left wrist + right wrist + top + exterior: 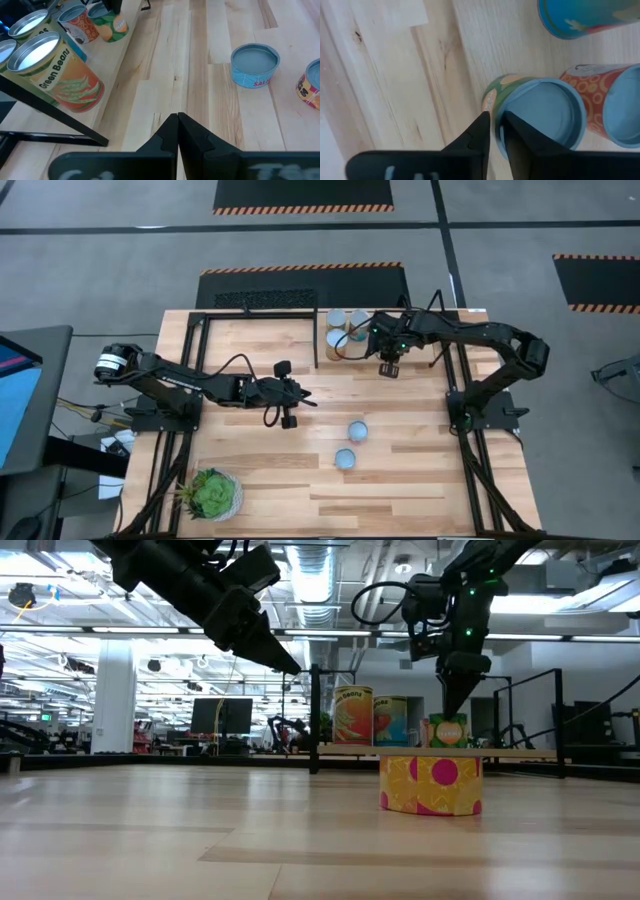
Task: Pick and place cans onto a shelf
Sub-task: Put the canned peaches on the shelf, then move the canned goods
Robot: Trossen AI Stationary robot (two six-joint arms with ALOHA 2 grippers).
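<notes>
The right gripper (494, 131) is hovering over the green can (540, 112) on the shelf (322, 315), far right, fingers slightly spread astride its rim. Best to spread wider, then lift straight. Left gripper (178, 131) is waiting, fingers pressed together.

The wooden table (420, 480) carries two loose cans (351, 444), a potted plant (211, 494) well apart from them, and the shelf (322, 330) holding several cans (345, 328).
</notes>
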